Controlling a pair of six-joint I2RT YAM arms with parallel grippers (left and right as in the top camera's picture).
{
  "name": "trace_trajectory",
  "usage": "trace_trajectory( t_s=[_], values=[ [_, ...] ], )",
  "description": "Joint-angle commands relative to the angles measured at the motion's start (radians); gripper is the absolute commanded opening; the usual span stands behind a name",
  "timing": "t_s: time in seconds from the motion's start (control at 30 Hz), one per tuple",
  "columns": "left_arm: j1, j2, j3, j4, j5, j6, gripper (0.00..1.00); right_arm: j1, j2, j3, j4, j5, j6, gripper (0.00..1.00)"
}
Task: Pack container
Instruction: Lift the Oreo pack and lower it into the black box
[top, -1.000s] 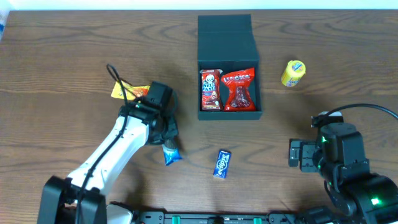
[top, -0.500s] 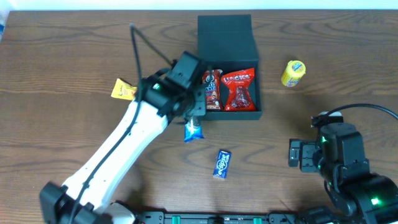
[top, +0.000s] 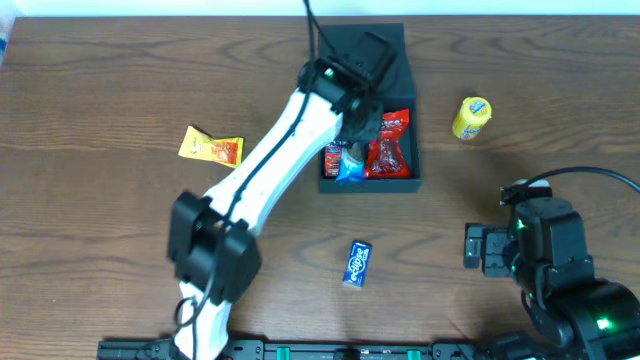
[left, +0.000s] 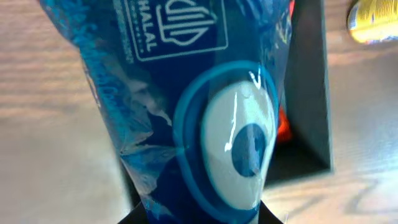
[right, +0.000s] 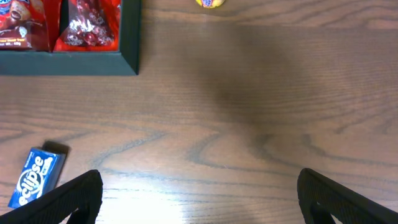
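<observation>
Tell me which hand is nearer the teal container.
Left. The left hand hangs over the container, gripping a blue packet; the right hand sits open, well off to its front right.

The dark teal-green container (top: 385, 184) is being observed upright at the far centre of the table (top: 100, 100), hinged lid (top: 399, 80) lying open rearward, red snack packets (top: 388, 150) being held inside.

A dark brown, wood-grain table (top: 100, 80) fills the overhead view, matte and evenly lit; past the table's far edge runs a pale whitish strip (top: 150, 8) — wall or floor, unclear; a soft glare (right: 155, 196) lies on the table's near part.
</observation>
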Motion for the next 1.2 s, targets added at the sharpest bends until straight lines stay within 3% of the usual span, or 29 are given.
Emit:
trace_trajectory(
  t_s=[0.0, 0.57, 0.9, 1.17],
  values=[
    [0.008, 0.068, 0.078, -0.002, 0.015, 0.017, 0.23, -0.016, -0.005, 0.002, -0.002, 0.003, -0.006, 0.99],
    [0.026, 0.246, 0.107, 0.046, 0.064, -0.021, 0.23, -0.016, -0.005, 0.002, -0.002, 0.003, -0.006, 0.99],
    [0.027, 0.267, 0.106, 0.032, 0.089, -0.141, 0.23, -0.016, -0.005, 0.002, -0.002, 0.003, -0.006, 0.99],
    [0.026, 0.282, 0.095, 0.033, 0.089, -0.145, 0.26, -0.016, -0.005, 0.002, -0.002, 0.003, -0.006, 0.99]
  ],
)
